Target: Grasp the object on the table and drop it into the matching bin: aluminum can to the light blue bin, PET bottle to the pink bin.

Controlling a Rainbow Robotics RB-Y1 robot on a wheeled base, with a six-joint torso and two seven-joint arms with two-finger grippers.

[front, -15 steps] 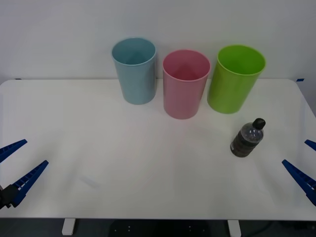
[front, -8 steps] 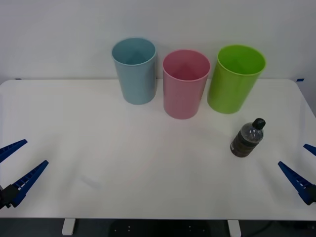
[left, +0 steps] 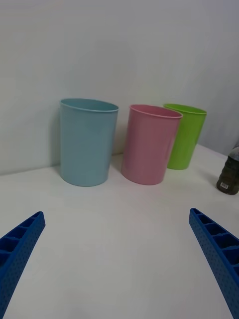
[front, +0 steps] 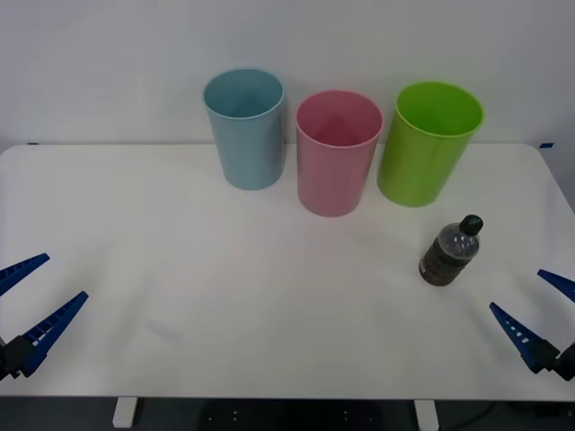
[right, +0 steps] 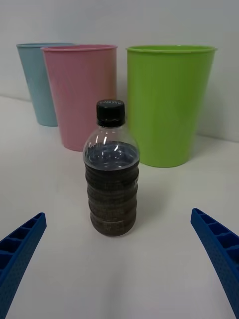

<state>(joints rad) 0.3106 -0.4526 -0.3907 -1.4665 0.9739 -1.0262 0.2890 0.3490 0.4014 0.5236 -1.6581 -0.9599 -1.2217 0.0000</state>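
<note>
A small clear PET bottle (front: 451,250) with dark brown contents and a black cap stands upright on the white table (front: 225,296), right of centre and in front of the lime green bin. The right wrist view has the bottle (right: 111,172) straight ahead. My right gripper (front: 530,310) is open at the table's front right edge, a short way in front of the bottle and apart from it. At the back stand the light blue bin (front: 245,127) and the pink bin (front: 338,152). My left gripper (front: 27,301) stays open at the front left edge.
A lime green bin (front: 429,142) stands right of the pink bin, close behind the bottle. All three bins are in a row near the wall. Bare tabletop stretches across the middle and left.
My right gripper has moved leftward, further in over the table edge toward the bottle. The bottle, the bins and the left gripper have not moved.
</note>
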